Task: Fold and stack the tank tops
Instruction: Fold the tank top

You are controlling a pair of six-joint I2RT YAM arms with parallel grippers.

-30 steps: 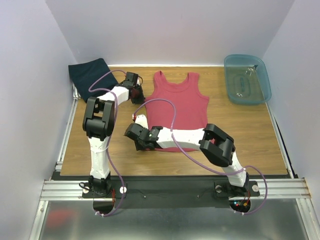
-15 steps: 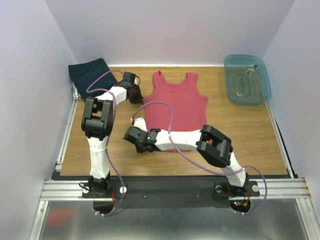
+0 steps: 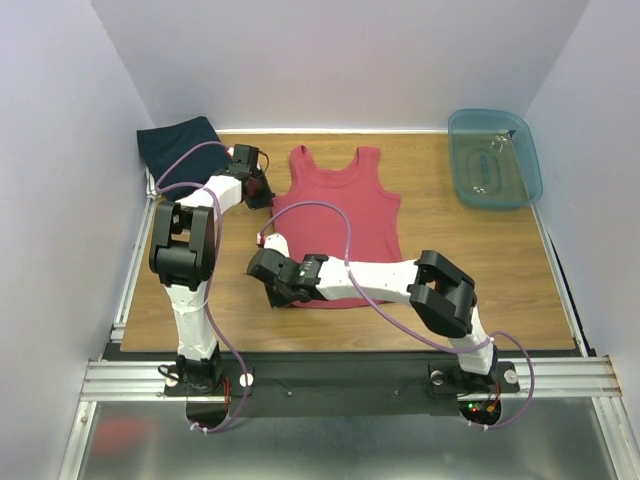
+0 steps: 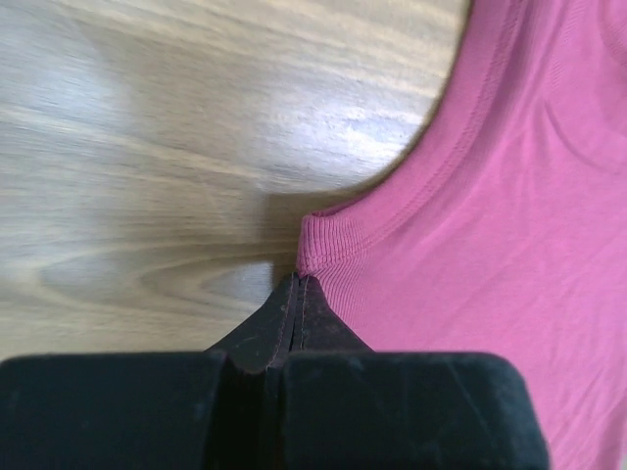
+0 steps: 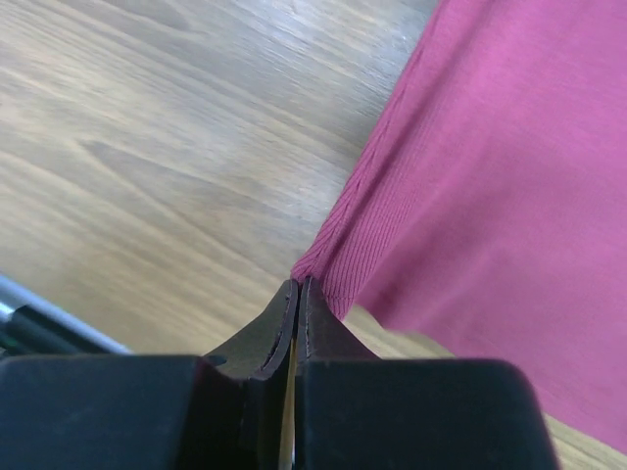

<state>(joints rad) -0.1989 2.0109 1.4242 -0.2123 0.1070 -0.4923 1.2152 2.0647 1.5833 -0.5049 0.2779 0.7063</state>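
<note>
Right gripper (image 5: 297,294): jaws clenched, tips nipping the lower hem corner of the maroon tank top (image 3: 340,215). In its wrist view the ribbed cloth runs away ahead and to the right of the tips. Bare wood of the table (image 5: 147,147) lies ahead and to the left of them.

Left gripper (image 4: 297,289): jaws also clenched, tips pinching the ribbed edge at the bottom of the armhole on the same side of the top. Cloth spreads ahead and to the right of the tips, with the curved armhole binding sweeping away in front. Wood lies ahead and to the left.

From the top view, the maroon tank top lies flat and face-up on the table. It extends from the right gripper at its near corner up past the left gripper to the shoulder straps at the far end. Its body lies to the right of both grippers.

Navy tank top (image 3: 180,145): a folded bundle beyond and to the left of the left gripper, at the table's far corner, apart from the maroon one.

Blue tub (image 3: 536,165): far off to the right of both grippers, at the opposite far corner.
</note>
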